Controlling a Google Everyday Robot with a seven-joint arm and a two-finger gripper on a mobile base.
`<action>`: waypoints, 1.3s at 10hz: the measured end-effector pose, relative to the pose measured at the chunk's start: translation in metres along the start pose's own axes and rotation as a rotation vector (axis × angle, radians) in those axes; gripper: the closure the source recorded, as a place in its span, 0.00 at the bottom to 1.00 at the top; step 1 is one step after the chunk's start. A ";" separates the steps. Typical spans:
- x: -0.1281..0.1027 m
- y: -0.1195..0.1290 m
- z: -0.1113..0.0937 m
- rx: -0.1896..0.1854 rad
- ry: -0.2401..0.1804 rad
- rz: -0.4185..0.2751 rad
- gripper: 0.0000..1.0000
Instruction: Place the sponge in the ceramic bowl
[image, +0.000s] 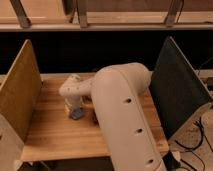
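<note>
Up front, the big white robot arm (125, 115) bends left over the wooden counter (50, 135). Just left of the arm, the gripper (75, 105) sits on top of the small light-blue sponge (76, 114). I cannot tell if it is squeezing it.

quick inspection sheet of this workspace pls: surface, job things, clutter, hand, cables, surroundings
surface: wooden table, light planks.
job's things: sponge, light blue, right at the hand's tip; cannot tell if it is resting on the wood or lifted. ceramic bowl, only an orange-red sliver shows beside the arm; the rest is hidden.
clutter: small dark object, partly behind the arm.
grippers: hand, low over the table's middle-left, at the sponge.
cables: dark cables on the floor, right of the table.
surroundings: tan panel on the left, dark panel on the right, metal rail behind.
</note>
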 end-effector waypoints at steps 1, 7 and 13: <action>-0.001 0.000 0.001 -0.006 0.005 0.006 0.67; 0.001 -0.019 -0.040 0.079 -0.027 0.045 1.00; 0.008 -0.065 -0.101 0.192 -0.062 0.138 1.00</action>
